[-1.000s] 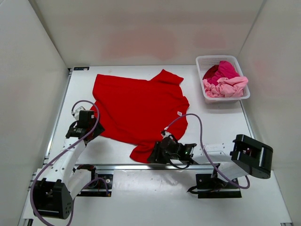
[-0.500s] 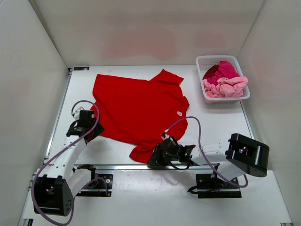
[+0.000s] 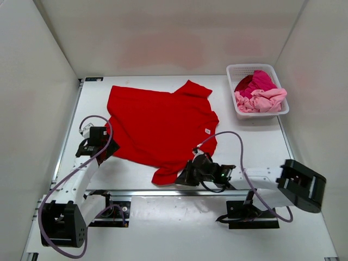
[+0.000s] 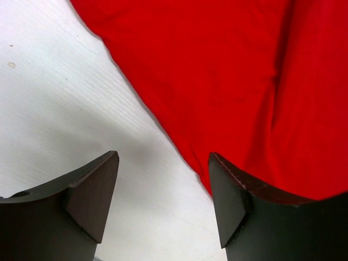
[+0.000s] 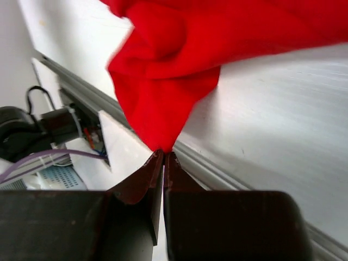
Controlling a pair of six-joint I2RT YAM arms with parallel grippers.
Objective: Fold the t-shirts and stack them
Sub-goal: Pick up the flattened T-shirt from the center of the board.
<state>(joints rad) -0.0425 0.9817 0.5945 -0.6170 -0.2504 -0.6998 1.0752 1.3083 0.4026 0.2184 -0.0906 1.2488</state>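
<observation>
Right tool [image 3: 180, 179] pinched red t-shirt [image 3: 157, 125] corner | basket [image 3: 261, 115]: magenta shirt [image 3: 260, 80], pink shirt [image 3: 263, 100]

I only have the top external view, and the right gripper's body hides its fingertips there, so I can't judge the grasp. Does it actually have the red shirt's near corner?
Observer: Yes. The right wrist view shows the right gripper shut on a pinched tip of the red t-shirt.
Operator: How does the cloth sit past the pinch?
Observer: It bunches into soft folds right beyond it, not flat.
Operator: And the other arm?
Observer: The left wrist view shows the left gripper open, holding nothing. The shirt's edge runs to one finger, with bare table in the rest of the gap.
</observation>
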